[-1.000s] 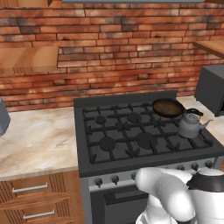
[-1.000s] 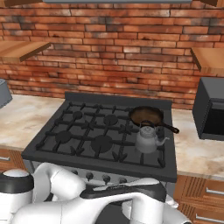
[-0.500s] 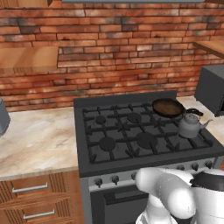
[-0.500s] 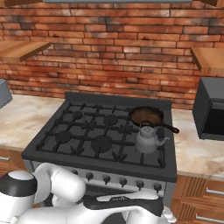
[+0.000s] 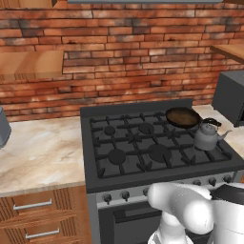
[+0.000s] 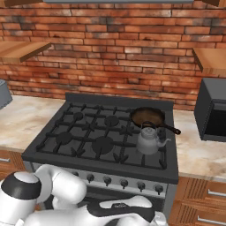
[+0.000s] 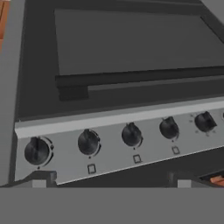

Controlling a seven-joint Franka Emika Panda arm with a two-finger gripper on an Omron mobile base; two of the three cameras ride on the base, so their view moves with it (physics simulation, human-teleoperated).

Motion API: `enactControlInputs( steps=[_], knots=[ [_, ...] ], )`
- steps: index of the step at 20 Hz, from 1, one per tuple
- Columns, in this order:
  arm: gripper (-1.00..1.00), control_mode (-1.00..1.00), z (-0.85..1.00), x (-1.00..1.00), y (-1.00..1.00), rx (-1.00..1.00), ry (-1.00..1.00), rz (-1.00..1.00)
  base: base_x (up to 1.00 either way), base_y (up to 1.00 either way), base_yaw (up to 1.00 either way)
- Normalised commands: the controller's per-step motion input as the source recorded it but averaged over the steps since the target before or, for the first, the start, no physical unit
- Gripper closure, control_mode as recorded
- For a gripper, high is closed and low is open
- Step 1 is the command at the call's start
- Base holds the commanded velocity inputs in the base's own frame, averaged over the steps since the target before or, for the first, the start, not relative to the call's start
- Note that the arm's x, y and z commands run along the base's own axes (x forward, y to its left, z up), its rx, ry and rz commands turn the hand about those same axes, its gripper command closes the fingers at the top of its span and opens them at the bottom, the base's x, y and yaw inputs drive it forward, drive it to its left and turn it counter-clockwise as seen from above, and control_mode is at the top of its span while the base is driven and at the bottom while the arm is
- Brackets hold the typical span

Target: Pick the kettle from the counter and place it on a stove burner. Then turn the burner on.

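Kettle sits on the range's front-right burner. We find the arm folded low, gripper spread wide, knobs at 12 o'clock.

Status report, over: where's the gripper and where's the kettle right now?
Gripper open, empty, low in front of the stove knobs. Kettle sits on the stove's front right burner, beside the frying pan. Nothing blocking the knobs.

Frying pan on the black range, rear right at 2 o'clock from its middle. Dark microwave at 3 o'clock, well apart. Brick wall at 12. Wooden shelf at 10. Six dark knobs along the silver front panel.
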Motion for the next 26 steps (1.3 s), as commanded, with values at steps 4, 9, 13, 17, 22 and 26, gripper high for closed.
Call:
enactControlInputs(
  steps=[4, 9, 13, 17, 22, 26],
  knots=[
    [-1.00, -1.00, 0.00, 0.01, 0.00, 0.00, -0.09, 0.00, 0.00, 0.00, 0.00],
    [-1.00, -1.00, 0.00, 0.00, -0.03, 0.00, -0.37, 0.00, 0.00, 0.00, 0.00],
    [-1.00, -1.00, -0.06, 0.01, -0.01, 0.00, -0.31, 0.00, 0.00, 0.00, 0.00],
    [-1.00, -1.00, -0.02, 0.00, 0.00, 0.00, -0.08, 0.00, 0.00, 0.00, 0.00],
    [-1.00, -1.00, 0.00, 0.03, -0.03, 0.00, 0.00, 0.00, 0.00, 0.00, 0.00],
    [-1.00, -1.00, 0.00, 0.13, -0.20, 0.02, -0.03, 0.00, 0.00, 0.00, 0.00]
  ],
)
